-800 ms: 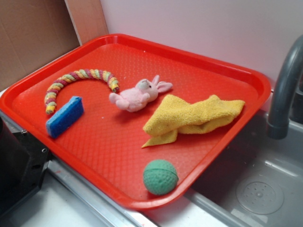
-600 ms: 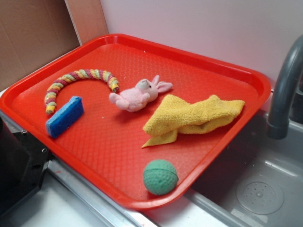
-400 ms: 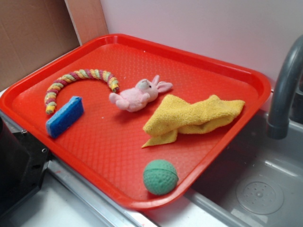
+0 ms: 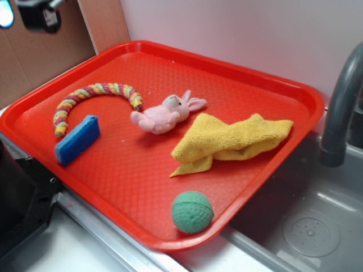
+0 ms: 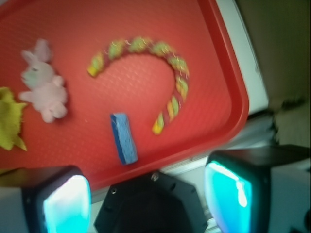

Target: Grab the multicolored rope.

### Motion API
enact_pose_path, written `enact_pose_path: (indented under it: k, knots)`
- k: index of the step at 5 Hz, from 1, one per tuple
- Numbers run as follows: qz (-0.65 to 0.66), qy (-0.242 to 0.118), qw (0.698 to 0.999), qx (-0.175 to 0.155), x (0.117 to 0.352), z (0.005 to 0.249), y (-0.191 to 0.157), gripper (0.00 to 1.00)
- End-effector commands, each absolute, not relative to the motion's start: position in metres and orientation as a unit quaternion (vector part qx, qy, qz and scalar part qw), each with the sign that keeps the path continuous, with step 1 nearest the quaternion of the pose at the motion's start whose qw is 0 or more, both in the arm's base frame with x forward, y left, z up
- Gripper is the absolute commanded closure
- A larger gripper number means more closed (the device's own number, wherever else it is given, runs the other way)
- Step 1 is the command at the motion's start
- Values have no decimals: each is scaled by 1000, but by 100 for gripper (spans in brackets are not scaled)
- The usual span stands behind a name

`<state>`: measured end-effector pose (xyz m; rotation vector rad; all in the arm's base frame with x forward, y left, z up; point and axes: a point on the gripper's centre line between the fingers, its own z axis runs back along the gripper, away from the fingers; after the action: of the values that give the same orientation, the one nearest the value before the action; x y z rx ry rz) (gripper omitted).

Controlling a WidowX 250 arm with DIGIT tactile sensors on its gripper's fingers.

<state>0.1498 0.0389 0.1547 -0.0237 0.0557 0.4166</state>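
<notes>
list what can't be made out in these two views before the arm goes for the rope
- Gripper: exterior view crops it at the top-left corner; wrist view shows two spread fingers, tips cut off by the bottom edge.
- Multicolored rope: wrist view is motion-blurred, so the braid and band colours smear.
- Yellow cloth: cut by the wrist view's left edge.
- Faucet: cropped by the exterior view's right edge.
- Green ball: outside the wrist view.

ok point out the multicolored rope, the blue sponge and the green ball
multicolored rope [image 4: 97, 90], exterior view, top of its arch
blue sponge [image 4: 77, 139], exterior view, middle of its top face
green ball [image 4: 193, 212], exterior view, centre of the ball
</notes>
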Motion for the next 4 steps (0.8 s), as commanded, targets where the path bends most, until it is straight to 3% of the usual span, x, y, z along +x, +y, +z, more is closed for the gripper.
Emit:
enact_pose_path:
  k: [1,2,4]
  knots:
    - [412,-96,906,8,195,135,60,0]
    - [463,-101,880,14,220,119,84,0]
    - [463,-101,880,14,220,119,84,0]
